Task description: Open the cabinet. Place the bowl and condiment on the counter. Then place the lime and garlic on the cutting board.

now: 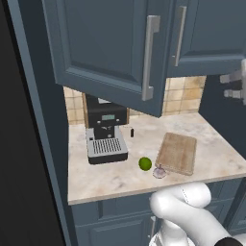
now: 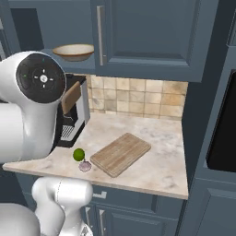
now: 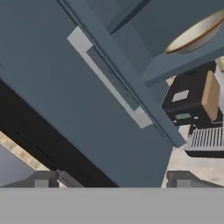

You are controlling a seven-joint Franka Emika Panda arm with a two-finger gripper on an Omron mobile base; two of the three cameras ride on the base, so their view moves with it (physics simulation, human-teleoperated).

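garlic (image 1: 159,171): nearest the front edge of the counter (image 1: 211,163), touching or just off the near left corner of the cutting board (image 1: 178,152). Pale on pale stone, so you could misjudge its outline.
lime (image 1: 145,164): just left of the garlic, still on the stone and off the board. It is round and will likely roll if one finger reaches it first.
cutting board: bare, lying at an angle toward the counter's right end. Aim for its middle, or a released fruit may roll off an edge.
coffee machine (image 1: 104,134): at the back left of the counter, under the open shelf. A low swing of the arm could clip it.
gripper (image 3: 113,181): jaws stand wide apart, with nothing between them. It sits well away from the opened door and its bar handle (image 3: 109,78).
cabinet (image 1: 110,43): left door swung out over the counter, the right door shut. Expect the open door to sit in the arm's way; brushing it could knock it back across the shelf.
bowl (image 2: 73,52): on the shelf near its front edge, still to come down. It is wide and shallow, so a rim pinch may tip or slip.
condiment: you cannot pick it out on the shelf. A small dark item (image 1: 131,132) stands by the machine near the back wall, too small to name.
hidden: shelf depth behind the bowl is cut off by the door and the arm.
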